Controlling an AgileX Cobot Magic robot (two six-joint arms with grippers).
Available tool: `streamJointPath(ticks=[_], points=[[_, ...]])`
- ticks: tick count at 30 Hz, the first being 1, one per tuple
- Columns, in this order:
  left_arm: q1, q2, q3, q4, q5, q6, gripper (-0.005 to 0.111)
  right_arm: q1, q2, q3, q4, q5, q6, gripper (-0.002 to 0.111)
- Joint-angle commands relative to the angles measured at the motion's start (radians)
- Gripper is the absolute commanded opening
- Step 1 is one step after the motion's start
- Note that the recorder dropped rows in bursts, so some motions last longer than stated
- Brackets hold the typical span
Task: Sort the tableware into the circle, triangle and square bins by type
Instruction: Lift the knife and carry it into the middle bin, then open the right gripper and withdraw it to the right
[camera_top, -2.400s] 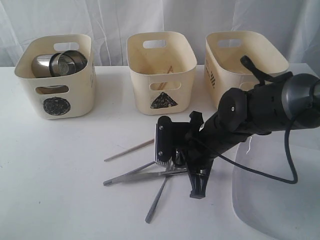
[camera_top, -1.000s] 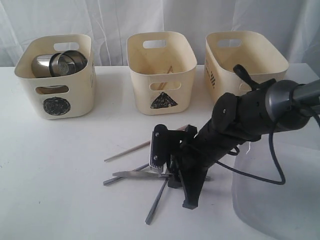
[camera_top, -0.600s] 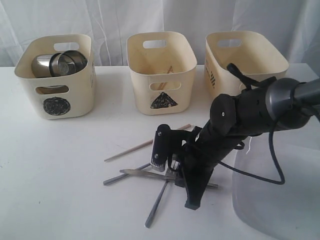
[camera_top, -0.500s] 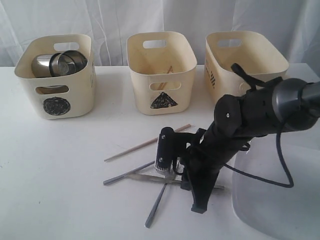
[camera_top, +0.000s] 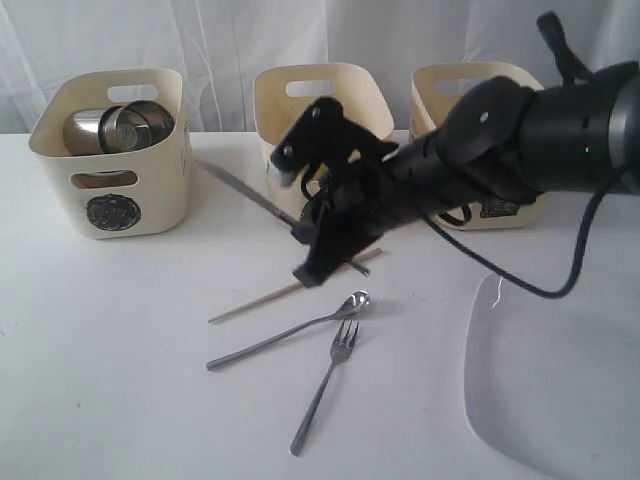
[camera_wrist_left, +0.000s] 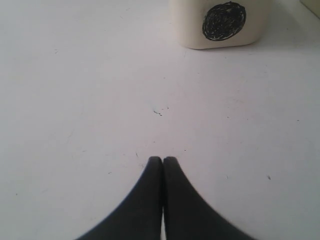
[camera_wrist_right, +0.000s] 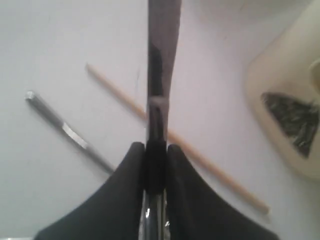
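Lifted off the tabletop (camera_top: 100, 330) since the earlier frames, the knife (camera_top: 245, 191) has been carried up and farther away by the right pincer (camera_top: 305, 245), and the cutlery hidden beneath the arm has been uncovered. Nearest, at the right, the white plate (camera_top: 560, 400) is left untouched. Just left of it the fork (camera_top: 325, 385) and the spoon (camera_top: 295, 330) lie on the tabletop, with one chopstick (camera_top: 270, 297) just beyond them, all below and nearer than the pincer. The right pincer is closed narrowly partway along the knife, which is held on edge between the fingers. One end of the knife juts out to the left and far, its tip aimed at the gap between the circle bin (camera_top: 110, 150) and the triangle bin (camera_top: 290, 85). The left pincer (camera_wrist_left: 162, 162) is fully closed on nothing over bare tabletop. Since steel bowls (camera_top: 120, 128) already sit in the circle bin, the knife is judged to be meant for the triangle bin just behind the pincer, though the square bin (camera_top: 450, 90) at the far right cannot be ruled out. For a clean drop, the knife should be raised above the rim and its long free end swung clear of the circle bin's wall. It should then be brought over the opening and tipped downward before release, since so narrow a hold could let it pivot.
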Motion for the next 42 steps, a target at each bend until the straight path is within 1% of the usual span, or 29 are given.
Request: streamJointPath(ticks=[1,3,5,9,11,14,18,21,23,25,28,30,33,35,38,40,42], points=[[-0.001,-0.005,0.002,-0.008,0.0,-0.006,0.0,-0.004,-0.012,-0.14,0.203,-0.033,-0.015,0.0],[-0.001,-0.005,0.002,-0.008,0.0,-0.006,0.0,-0.004,-0.012,-0.181,0.28,-0.086,-0.015,0.0],[-0.001,-0.005,0.002,-0.008,0.0,-0.006,0.0,-0.004,-0.008,-0.205,0.318,-0.18,-0.015,0.0],[-0.001,-0.005,0.002,-0.008,0.0,-0.006,0.0,-0.006,0.023,-0.218,0.318,-0.401,-0.015,0.0],[-0.001,-0.005,0.002,-0.008,0.0,-0.006,0.0,-0.006,0.049,-0.225,0.318,-0.476,-0.015,0.0],[-0.001,-0.005,0.002,-0.008,0.0,-0.006,0.0,-0.006,0.104,-0.267,0.286,-0.537,-0.015,0.0],[-0.001,-0.005,0.002,-0.008,0.0,-0.006,0.0,-0.006,0.22,-0.37,0.217,-0.631,-0.014,0.0],[-0.001,-0.005,0.002,-0.008,0.0,-0.006,0.0,-0.006,0.311,-0.444,0.213,-0.748,-0.014,0.0],[-0.001,-0.005,0.002,-0.008,0.0,-0.006,0.0,-0.006,0.36,-0.481,0.213,-0.785,-0.014,0.002],[-0.001,-0.005,0.002,-0.008,0.0,-0.006,0.0,-0.012,0.399,-0.508,0.213,-0.761,-0.014,0.01],[-0.001,-0.005,0.002,-0.008,0.0,-0.006,0.0,-0.017,0.427,-0.52,0.213,-0.722,-0.014,0.029],[-0.001,-0.005,0.002,-0.008,0.0,-0.006,0.0,-0.017,0.433,-0.52,0.217,-0.726,-0.014,0.037],[-0.001,-0.005,0.002,-0.008,0.0,-0.006,0.0,-0.017,0.428,-0.52,0.226,-0.743,-0.014,0.038],[-0.001,-0.005,0.002,-0.008,0.0,-0.006,0.0,-0.017,0.415,-0.52,0.295,-0.761,-0.014,0.038],[-0.001,-0.005,0.002,-0.008,0.0,-0.006,0.0,-0.017,0.366,-0.515,0.464,-0.767,-0.027,0.038],[-0.001,-0.005,0.002,-0.008,0.0,-0.006,0.0,-0.017,0.32,-0.514,0.646,-0.774,-0.133,0.038],[-0.001,-0.005,0.002,-0.008,0.0,-0.006,0.0,-0.017,0.272,-0.514,0.825,-0.8,-0.33,0.037]])
